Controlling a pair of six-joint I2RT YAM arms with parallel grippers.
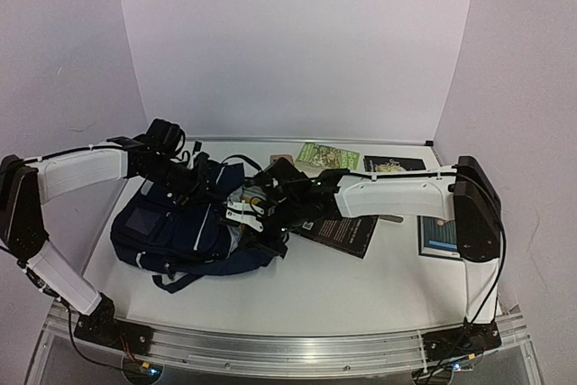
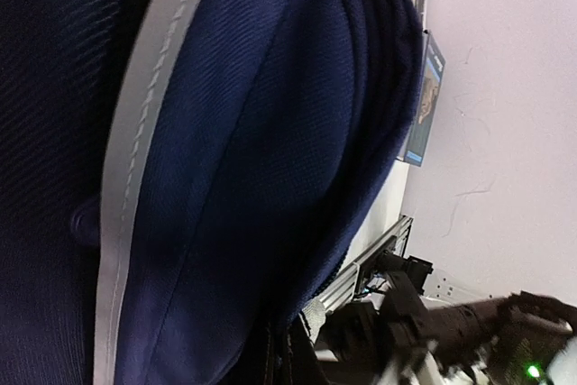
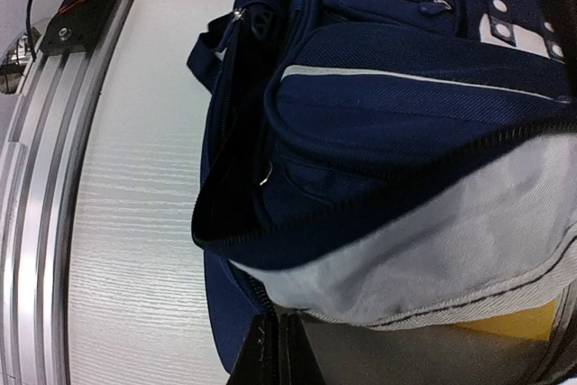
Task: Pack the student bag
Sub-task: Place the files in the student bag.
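looking at the mouth of the bag [image 1: 176,232], you had both sets of fingers clenched. the right fingers [image 3: 261,358] were pressed together just under the gaping zip edge [image 3: 379,200]. the left fingers [image 1: 200,179] were closed at the bag's top. whether either pair pinched cloth, i could not tell. the bag lay front up on the left half of the surface [image 1: 315,295], its opening turned toward the right arm.

the risk, as i judged it, came from the cloth. soft woven fabric slumps, so if a hold slipped the mouth would fold shut. a book's corner could then catch on the zip teeth or drag the smooth grey lining [image 3: 433,241]. the flat, stiff books [image 1: 347,233] lay to the right, one just under the right arm. something yellow [image 3: 505,322] showed inside.
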